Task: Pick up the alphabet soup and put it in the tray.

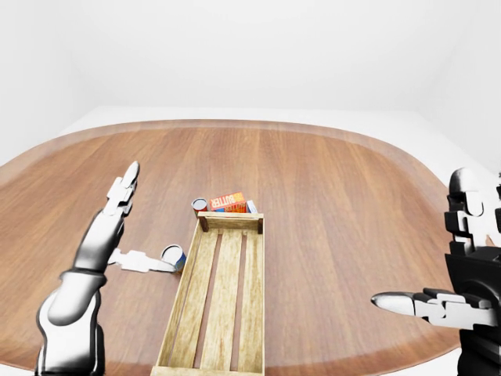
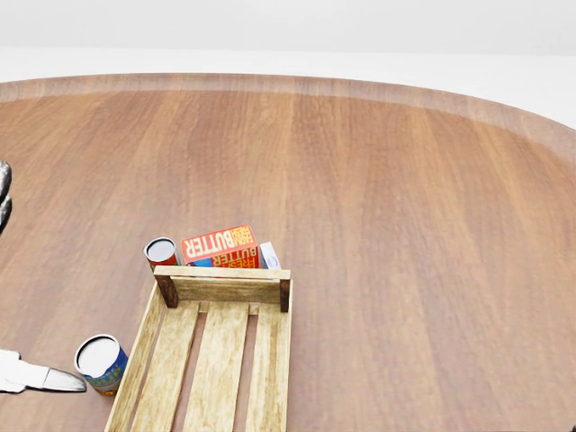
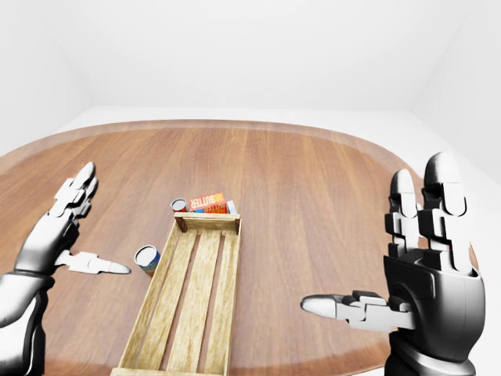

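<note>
Beside the bare slatted tray (image 2: 216,360), the alphabet soup (image 2: 100,364) upright.

The orange box (image 2: 219,244) reads "BUTTER" in white letters. Smaller print beside that word is too blurred to read. The labels on both cans are illegible.

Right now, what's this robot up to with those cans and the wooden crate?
Nothing is held yet. The left hand is open, one finger reaching beside the blue-labelled can, which stands on the table left of the empty wooden tray. A red can and a butter box sit past the tray's far end. The right hand hovers open, away from everything.
</note>
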Robot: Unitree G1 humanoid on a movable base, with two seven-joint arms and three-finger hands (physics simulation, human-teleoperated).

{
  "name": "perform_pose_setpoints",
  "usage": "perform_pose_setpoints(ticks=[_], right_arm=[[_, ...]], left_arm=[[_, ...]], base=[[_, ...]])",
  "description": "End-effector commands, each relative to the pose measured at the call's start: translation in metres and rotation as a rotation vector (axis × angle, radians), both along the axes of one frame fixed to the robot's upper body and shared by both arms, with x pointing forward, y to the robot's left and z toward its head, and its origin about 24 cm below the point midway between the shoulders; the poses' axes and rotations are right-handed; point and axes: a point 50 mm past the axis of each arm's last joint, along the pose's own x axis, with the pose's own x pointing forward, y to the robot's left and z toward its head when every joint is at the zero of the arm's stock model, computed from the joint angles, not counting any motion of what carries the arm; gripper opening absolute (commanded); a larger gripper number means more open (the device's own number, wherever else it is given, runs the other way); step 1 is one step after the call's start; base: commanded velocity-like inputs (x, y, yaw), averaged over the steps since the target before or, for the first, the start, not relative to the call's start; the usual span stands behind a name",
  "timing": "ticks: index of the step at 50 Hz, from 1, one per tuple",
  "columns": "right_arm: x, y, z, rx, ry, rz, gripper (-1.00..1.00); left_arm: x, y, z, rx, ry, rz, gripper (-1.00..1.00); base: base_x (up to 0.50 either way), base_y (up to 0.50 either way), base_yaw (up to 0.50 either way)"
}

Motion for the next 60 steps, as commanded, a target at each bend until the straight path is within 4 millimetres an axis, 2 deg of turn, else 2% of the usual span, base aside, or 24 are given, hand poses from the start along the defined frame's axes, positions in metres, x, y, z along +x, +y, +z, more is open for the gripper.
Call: perform_pose_setpoints(ticks=[1,6,8,12,22,31,41,54,55,57,60], right_arm=[[-0.004,0.002,0.006,0.019,-0.031,0.014,1.0],[-0.004,0.003,0.006,0.015,-0.031,0.014,1.0],[-0.004,0.003,0.007,0.015,-0.038,0.015,1.0],[-0.003,0.004,0.007,0.016,-0.042,0.018,1.0],[-0.002,0.005,0.008,0.019,-0.042,0.023,1.0],[-0.004,0.004,0.007,0.023,-0.037,0.023,1.0],[-0.005,0.003,0.005,0.013,-0.026,0.015,1.0],[-0.005,0.003,0.004,0.013,-0.021,0.015,1.0],[-0.005,0.003,0.004,0.013,-0.021,0.016,1.0],[-0.005,0.003,0.004,0.015,-0.022,0.017,1.0],[-0.005,0.004,0.004,0.016,-0.02,0.019,1.0]], left_arm=[[0.025,0.005,-0.067,0.533,0.512,-0.1,1.0],[0.025,0.005,-0.071,0.527,0.524,-0.086,1.0],[0.027,0.003,-0.055,0.551,0.459,-0.074,1.0],[0.027,0.003,-0.048,0.564,0.432,-0.062,1.0],[0.028,0.004,-0.049,0.579,0.442,-0.057,1.0],[0.035,0.005,-0.056,0.609,0.487,-0.059,1.0],[0.044,0.003,-0.072,0.637,0.572,-0.087,1.0],[0.057,0.002,-0.096,0.637,0.654,-0.1,1.0],[0.057,0.004,-0.108,0.628,0.68,-0.077,1.0],[0.059,0.002,-0.1,0.642,0.661,-0.095,1.0],[0.061,0.002,-0.102,0.646,0.669,-0.091,1.0]], base=[[0.0,0.0,0.0],[0.0,0.0,0.0],[0.0,0.0,0.0],[0.0,0.0,0.0],[0.0,0.0,0.0],[0.0,0.0,0.0],[0.0,0.0,0.0],[0.0,0.0,0.0],[0.0,0.0,0.0],[0.0,0.0,0.0],[0.0,0.0,0.0]])
